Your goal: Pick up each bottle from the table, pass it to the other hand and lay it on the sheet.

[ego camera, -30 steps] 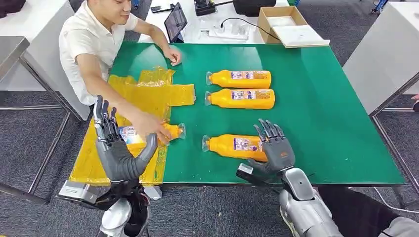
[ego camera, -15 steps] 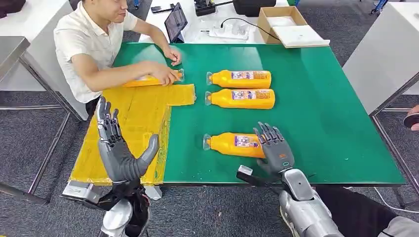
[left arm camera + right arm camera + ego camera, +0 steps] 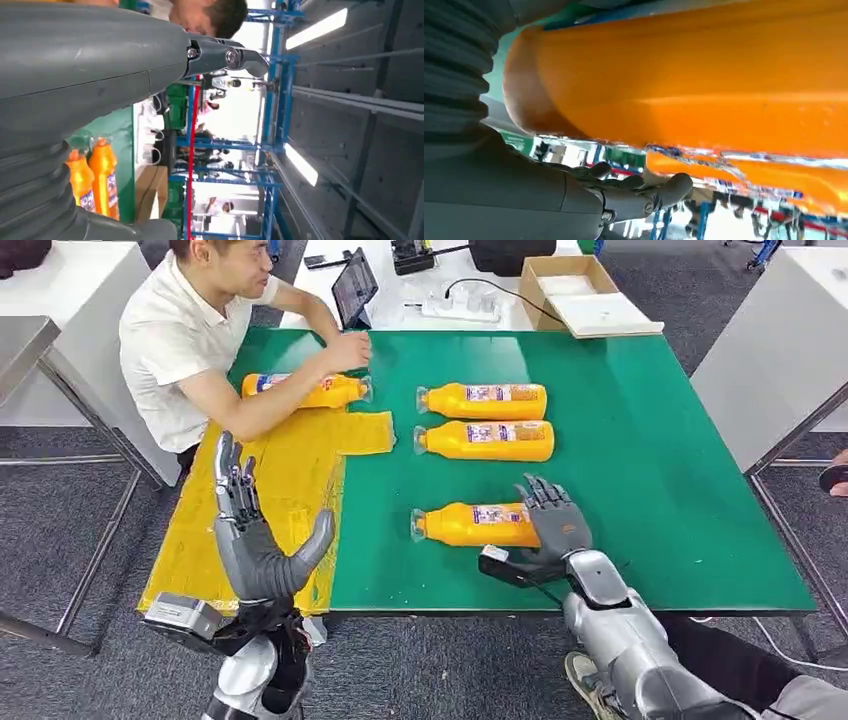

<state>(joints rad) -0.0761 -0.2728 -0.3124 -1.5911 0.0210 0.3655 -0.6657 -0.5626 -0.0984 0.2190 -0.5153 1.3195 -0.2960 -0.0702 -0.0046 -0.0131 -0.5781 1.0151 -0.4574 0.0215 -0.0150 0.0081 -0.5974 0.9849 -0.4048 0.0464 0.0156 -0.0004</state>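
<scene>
Green-topped desk (image 3: 640, 460) on metal legs, standing on grey carpet floor (image 3: 60, 540). White table (image 3: 470, 290) butted against far edge, carrying open cardboard box (image 3: 575, 285), white power strip (image 3: 462, 308), black cable, tablet (image 3: 355, 285) propped upright. White-topped tables at left (image 3: 60, 290) and right (image 3: 790, 340). Overhead: blue steel racking (image 3: 272, 150), grey ceiling, long strip lights (image 3: 315, 27) lit.

Nearest bottle's (image 3: 470, 525) base behind right hand (image 3: 557, 525)
</scene>
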